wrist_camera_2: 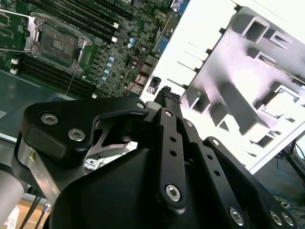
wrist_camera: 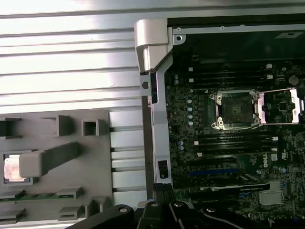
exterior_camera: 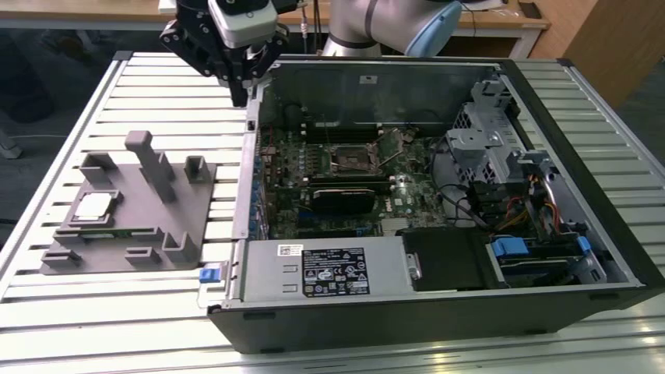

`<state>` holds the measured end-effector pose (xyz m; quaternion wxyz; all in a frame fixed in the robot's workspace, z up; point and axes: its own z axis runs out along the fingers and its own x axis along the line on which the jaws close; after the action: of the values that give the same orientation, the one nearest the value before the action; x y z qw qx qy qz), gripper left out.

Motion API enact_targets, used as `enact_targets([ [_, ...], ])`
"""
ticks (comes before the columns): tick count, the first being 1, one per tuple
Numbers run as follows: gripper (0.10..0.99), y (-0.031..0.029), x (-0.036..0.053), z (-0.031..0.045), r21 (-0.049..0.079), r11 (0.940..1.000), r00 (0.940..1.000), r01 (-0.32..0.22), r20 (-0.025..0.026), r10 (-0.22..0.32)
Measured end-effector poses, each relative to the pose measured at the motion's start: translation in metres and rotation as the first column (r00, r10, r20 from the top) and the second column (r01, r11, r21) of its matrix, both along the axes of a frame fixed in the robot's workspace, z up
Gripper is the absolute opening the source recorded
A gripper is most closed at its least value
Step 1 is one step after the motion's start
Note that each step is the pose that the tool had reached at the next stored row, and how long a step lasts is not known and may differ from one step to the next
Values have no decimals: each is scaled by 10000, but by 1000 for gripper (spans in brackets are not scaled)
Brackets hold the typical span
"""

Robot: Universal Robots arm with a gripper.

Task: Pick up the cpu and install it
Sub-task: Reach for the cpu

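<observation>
Closest to me, my claw (exterior_camera: 242, 97) hangs tips down, its two dark fingers (wrist_camera_2: 167, 97) pressed together with nothing between them. Directly beneath the tips runs the pale metal side wall (wrist_camera: 159, 119) of an open computer case (exterior_camera: 582, 125), which lies flat on a slatted table (exterior_camera: 167, 93). Just past that wall, on one side of my claw, the green motherboard (wrist_camera: 200, 157) shows its square socket (wrist_camera: 237, 109) with the metal cover plate swung open. On the other side of my claw, nearer than the socket, a grey plastic tray (exterior_camera: 146, 226) sits on the table. The cpu (exterior_camera: 93, 206), a small shiny square, lies flat in a recess of that tray, well apart from my claw and near a tall upright post (exterior_camera: 158, 167).
</observation>
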<state>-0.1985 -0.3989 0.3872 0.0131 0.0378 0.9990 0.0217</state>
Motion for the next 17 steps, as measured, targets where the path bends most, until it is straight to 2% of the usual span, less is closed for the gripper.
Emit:
enact_targets([
  [17, 106, 0, -78, -8, 0, 10000, 10000, 1, 0, -1],
])
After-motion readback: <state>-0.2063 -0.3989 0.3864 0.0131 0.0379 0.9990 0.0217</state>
